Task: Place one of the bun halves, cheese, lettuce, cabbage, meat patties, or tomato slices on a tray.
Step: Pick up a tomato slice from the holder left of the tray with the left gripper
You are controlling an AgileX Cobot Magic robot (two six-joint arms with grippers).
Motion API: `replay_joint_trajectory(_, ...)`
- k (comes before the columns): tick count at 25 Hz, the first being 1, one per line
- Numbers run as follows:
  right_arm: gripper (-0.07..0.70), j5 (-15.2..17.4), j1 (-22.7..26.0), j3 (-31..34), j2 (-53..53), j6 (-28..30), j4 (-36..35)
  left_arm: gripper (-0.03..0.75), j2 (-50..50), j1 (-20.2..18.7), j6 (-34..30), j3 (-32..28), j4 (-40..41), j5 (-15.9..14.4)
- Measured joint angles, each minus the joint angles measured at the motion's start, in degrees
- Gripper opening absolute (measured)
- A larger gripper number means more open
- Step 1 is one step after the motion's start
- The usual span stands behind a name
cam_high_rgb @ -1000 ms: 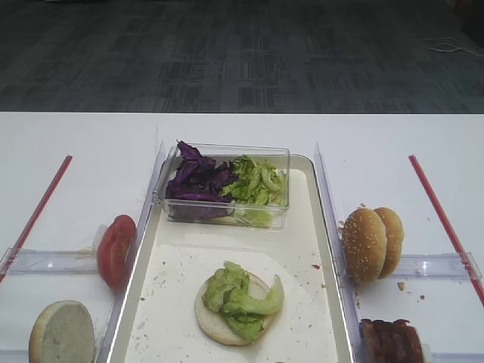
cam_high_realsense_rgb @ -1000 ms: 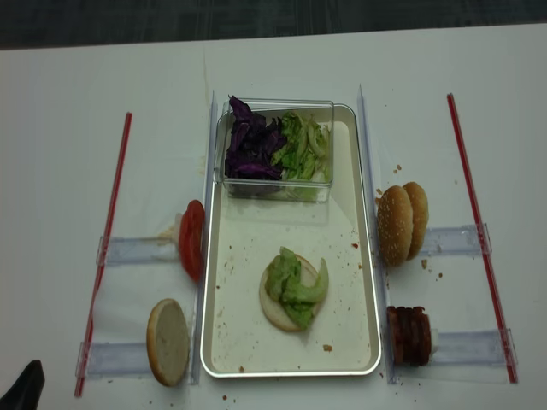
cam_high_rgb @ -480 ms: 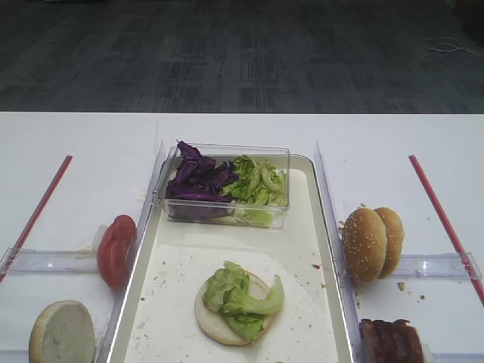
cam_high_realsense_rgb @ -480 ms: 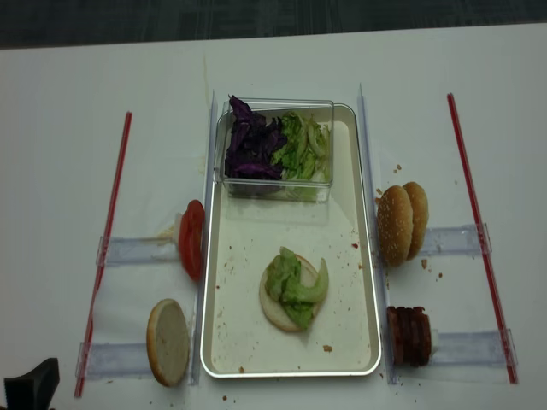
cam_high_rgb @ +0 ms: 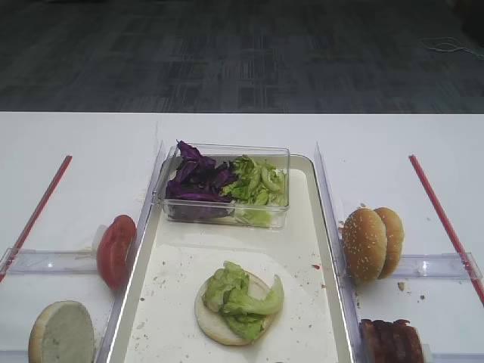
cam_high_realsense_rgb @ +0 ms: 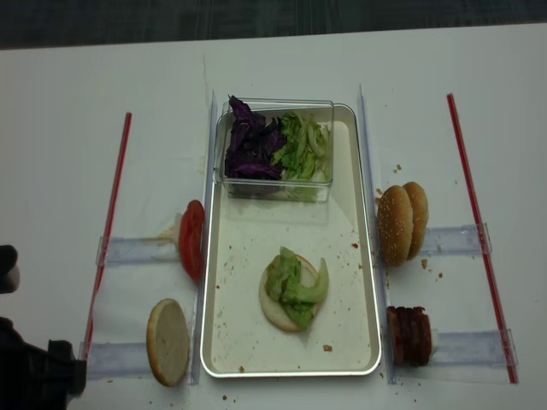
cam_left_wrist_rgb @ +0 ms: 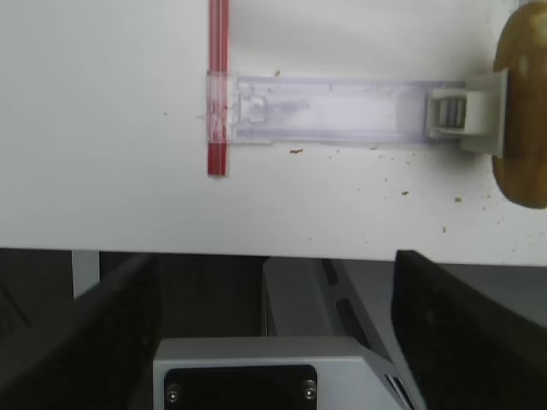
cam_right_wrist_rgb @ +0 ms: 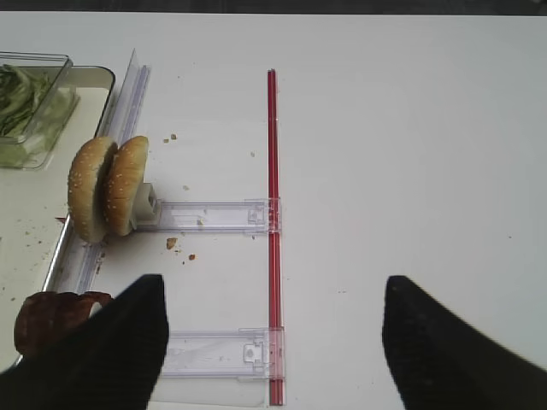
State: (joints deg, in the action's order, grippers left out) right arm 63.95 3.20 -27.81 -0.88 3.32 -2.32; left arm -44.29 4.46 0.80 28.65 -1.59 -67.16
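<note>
Green lettuce (cam_high_realsense_rgb: 295, 282) tops a bun half (cam_high_realsense_rgb: 278, 312) on the tray (cam_high_realsense_rgb: 342, 256); both pincers apparently spread, empty.

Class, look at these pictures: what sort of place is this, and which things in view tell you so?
Probably a lab bench laid out as a burger-assembly station, not a real kitchen. A white table holds a tray, bun halves and tomato slices stood in clear racks, with grey office carpet beyond.

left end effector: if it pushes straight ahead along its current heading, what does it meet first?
Likely the clear plastic rack with the red strip at its end; the bun half sits off to the side. The left end effector is open; it is held clear above the table.
</note>
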Motion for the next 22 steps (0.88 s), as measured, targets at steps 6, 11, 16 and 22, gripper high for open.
replay_joint_trajectory(6,0.558,0.0,0.0,0.0,0.0,0.0,0.0,0.546,-6.0,0.0,0.3,0.0,1.6,0.7)
replay_joint_trajectory(11,0.558,0.0,0.0,0.0,0.0,0.0,0.0,0.546,-6.1,0.0,0.7,0.0,2.7,0.7)
replay_joint_trajectory(16,0.558,0.0,0.0,0.0,0.0,0.0,0.0,0.546,-6.3,0.0,1.6,0.3,2.7,1.1)
replay_joint_trajectory(22,0.558,0.0,0.0,0.0,0.0,0.1,0.0,0.546,-11.6,0.0,1.9,6.1,2.7,2.3)
